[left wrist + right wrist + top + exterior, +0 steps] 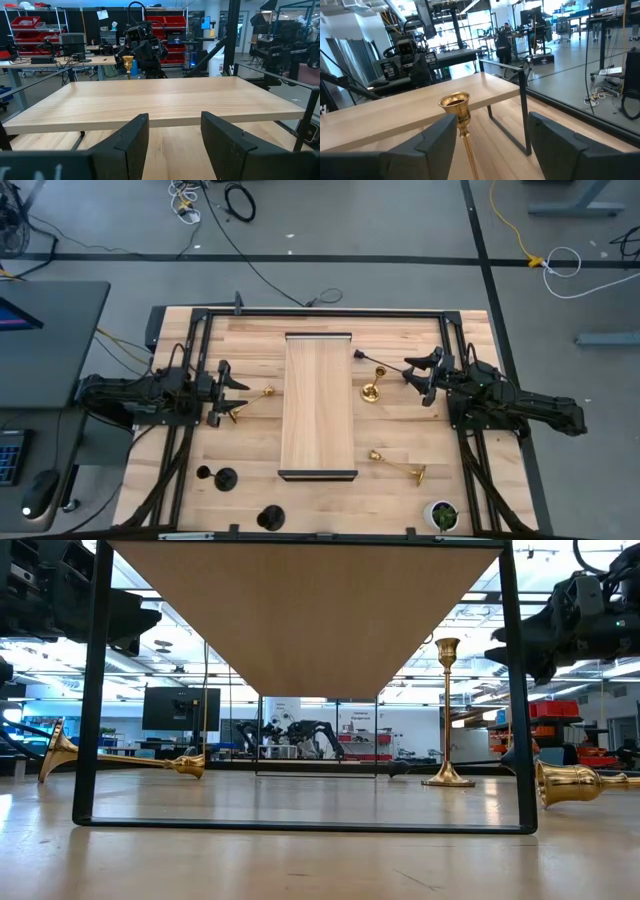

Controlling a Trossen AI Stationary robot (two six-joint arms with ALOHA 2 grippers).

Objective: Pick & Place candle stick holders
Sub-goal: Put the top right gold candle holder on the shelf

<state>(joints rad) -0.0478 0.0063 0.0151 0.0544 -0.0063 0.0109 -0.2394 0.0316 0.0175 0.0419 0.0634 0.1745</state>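
A large butcher-block table [250, 330] filled the overhead view, with grey floor, loose cables and a dark desk around it. At its centre stood one long wooden riser shelf [318, 405] on a thin black frame, running from twelve to six o'clock.

Two dark arms reached in. The left gripper [228, 390] sat at nine o'clock from the shelf, its fingers [132, 137] spread well apart and holding nothing. The right gripper [422, 376] sat at three o'clock, its fingers [437, 137] likewise spread wide and empty, with the cup of a gold holder rising between them in its wrist view, untouched.

Six candle stick holders could be counted, three gold and three black. One gold holder [252, 400] lay on its side at nine o'clock, just beside the left gripper. One upright gold holder [371, 392] stood at three o'clock, close to the shelf's edge. A third gold holder [398, 466] lay on its side near five o'clock. One black holder [372, 360] lay tipped at two o'clock, near the right gripper. Two more black holders, [220, 476] and [271, 518], sat around seven o'clock near the front edge; whether they stood upright could not be told.

One small green plant [442, 515] in a white pot stood at the five o'clock corner.

Beyond the table, the level views showed a bright workshop with red storage bins [22, 22] on racks and several monitors [181, 708].
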